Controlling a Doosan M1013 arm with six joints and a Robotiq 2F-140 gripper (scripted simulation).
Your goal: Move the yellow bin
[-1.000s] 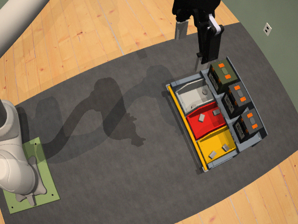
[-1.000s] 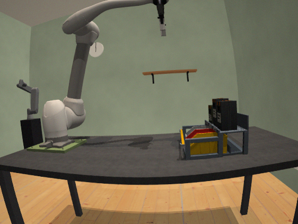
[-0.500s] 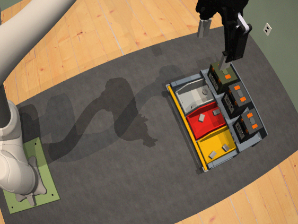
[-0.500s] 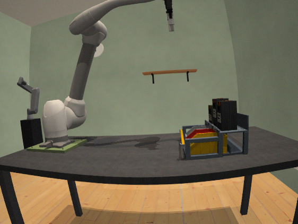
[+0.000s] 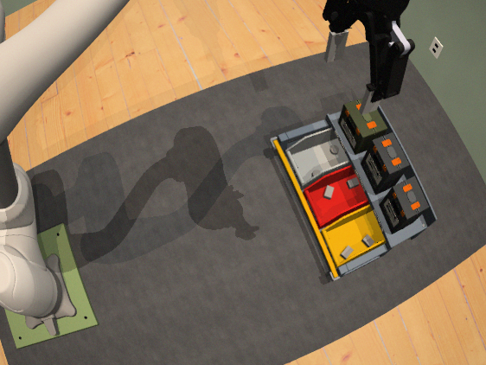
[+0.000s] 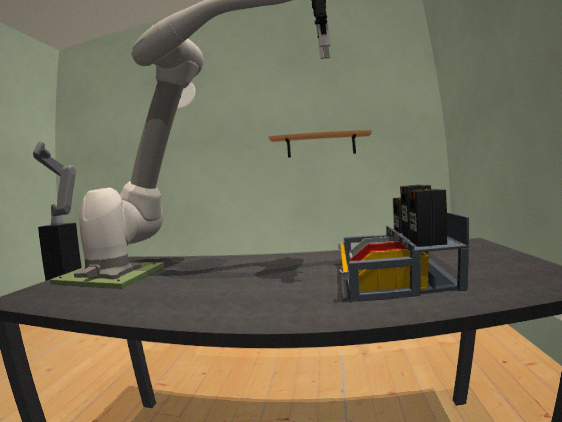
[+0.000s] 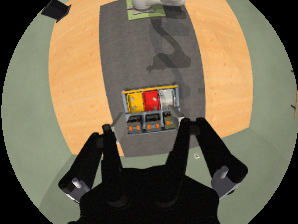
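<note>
The yellow open bin (image 5: 354, 236) sits in the grey shelf rack (image 5: 350, 190) at its near end, with two small grey parts in it. It also shows in the side view (image 6: 392, 272) and the wrist view (image 7: 136, 102). A red bin (image 5: 337, 195) and a grey bin (image 5: 317, 157) stand beside it in the same row. My gripper (image 5: 351, 71) hangs high above the table, far over the rack's far end. Its fingers stand apart with nothing between them. In the side view its fingers and lower body show, near the top edge. The wrist view shows both fingers open.
Three dark boxes with orange tabs (image 5: 385, 162) stand on the rack's upper tier behind the bins. A yellow bar (image 5: 304, 203) runs along the rack's front. The arm's base (image 5: 30, 277) stands on a green plate at the table's left end. A wall shelf (image 6: 320, 136) hangs behind.
</note>
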